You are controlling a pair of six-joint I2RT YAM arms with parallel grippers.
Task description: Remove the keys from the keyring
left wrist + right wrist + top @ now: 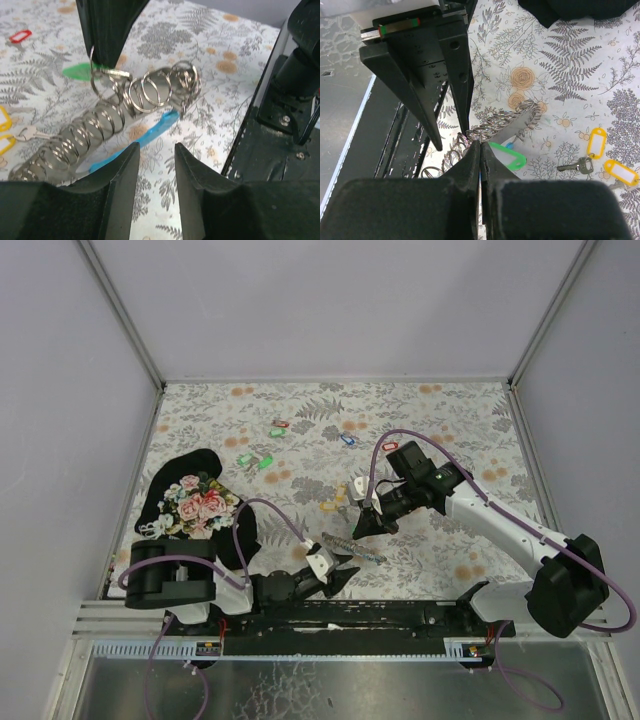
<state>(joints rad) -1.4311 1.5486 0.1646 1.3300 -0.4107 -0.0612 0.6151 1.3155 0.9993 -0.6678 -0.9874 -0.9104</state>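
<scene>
Left gripper (156, 150) open beside the keyring (100, 127) to steady it, we pinch the green key tag (507, 156) in our right gripper (480, 150).

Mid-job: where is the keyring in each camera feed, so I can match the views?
Top external: keyring low centre, slanting down to the right.
Left wrist: keyring centre-left, a diagonal coil of metal rings.
Right wrist: keyring at centre, just past the fingertips.
Shared landmark: the right hand, shut on the green key tag at the keyring's end.
</scene>
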